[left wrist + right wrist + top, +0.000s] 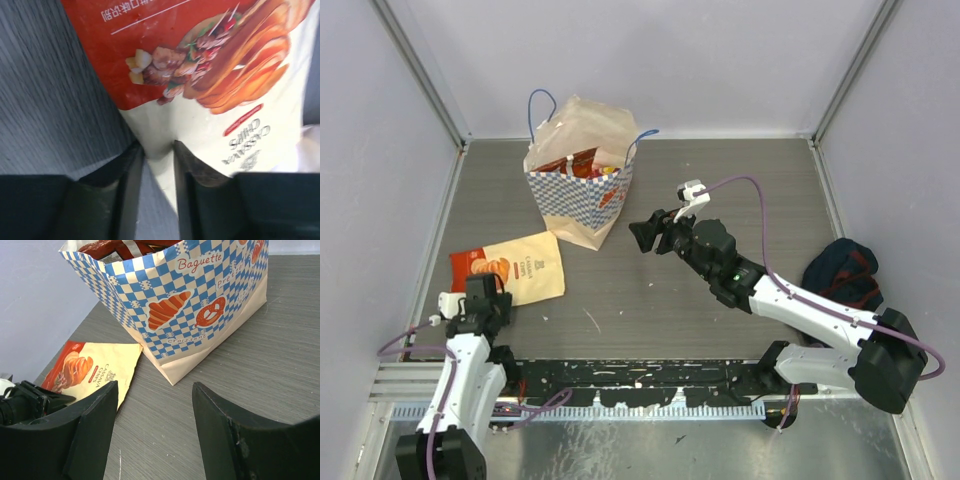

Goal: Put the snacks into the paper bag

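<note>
The left gripper [159,148] pinches the edge of the chips packet [520,268], which lies flat beside the paper bag [582,205], so it can lift it; the right gripper [155,390] waits near the bag, jaws wide apart and empty.

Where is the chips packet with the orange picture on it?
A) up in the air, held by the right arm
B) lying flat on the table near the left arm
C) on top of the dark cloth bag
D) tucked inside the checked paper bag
B: the cassava chips packet lies flat on the table, outside the paper bag, with the left end effector at its near edge.
</note>
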Robot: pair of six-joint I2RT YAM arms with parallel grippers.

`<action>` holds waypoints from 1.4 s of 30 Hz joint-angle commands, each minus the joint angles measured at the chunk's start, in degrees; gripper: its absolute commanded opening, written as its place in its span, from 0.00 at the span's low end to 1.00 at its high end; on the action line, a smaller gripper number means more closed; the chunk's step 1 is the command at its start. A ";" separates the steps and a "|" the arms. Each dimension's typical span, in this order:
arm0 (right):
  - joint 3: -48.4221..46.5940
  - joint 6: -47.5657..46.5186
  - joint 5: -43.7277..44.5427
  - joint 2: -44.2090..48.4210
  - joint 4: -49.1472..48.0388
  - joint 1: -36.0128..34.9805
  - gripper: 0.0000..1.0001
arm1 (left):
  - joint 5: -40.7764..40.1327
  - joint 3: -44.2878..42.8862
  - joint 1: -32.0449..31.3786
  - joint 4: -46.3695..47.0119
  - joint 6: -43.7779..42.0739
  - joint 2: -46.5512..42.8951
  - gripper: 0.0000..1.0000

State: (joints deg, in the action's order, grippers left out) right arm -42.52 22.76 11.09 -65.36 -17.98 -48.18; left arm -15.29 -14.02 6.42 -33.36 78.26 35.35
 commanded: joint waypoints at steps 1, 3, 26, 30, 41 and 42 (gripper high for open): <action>-1.33 -0.30 0.78 0.50 -2.50 0.14 0.65 | 1.20 0.73 0.18 -1.10 -0.12 2.67 0.21; -1.33 -0.26 0.84 0.49 -2.50 0.19 0.65 | 1.43 0.54 0.18 -1.24 -0.20 2.56 0.06; -1.27 0.11 3.49 0.08 -2.51 0.20 0.65 | -4.50 -31.18 0.18 -18.97 -11.96 -5.05 0.00; -0.62 0.22 5.42 0.80 -2.76 0.27 0.66 | -1.37 -35.95 0.18 -16.32 -14.07 -3.13 0.00; -0.29 0.26 7.79 -0.07 -2.59 0.97 0.67 | 4.87 -49.28 0.18 -12.30 -15.76 4.95 0.00; -0.20 0.39 7.95 -0.18 -2.59 1.17 0.67 | 5.51 -50.72 0.10 -12.33 -15.70 5.93 0.00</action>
State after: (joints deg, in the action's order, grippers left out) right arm -42.52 22.81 16.80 -66.00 -17.98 -47.68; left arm -12.53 -58.11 6.42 -52.10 63.90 39.07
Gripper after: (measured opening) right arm 0.665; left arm 0.006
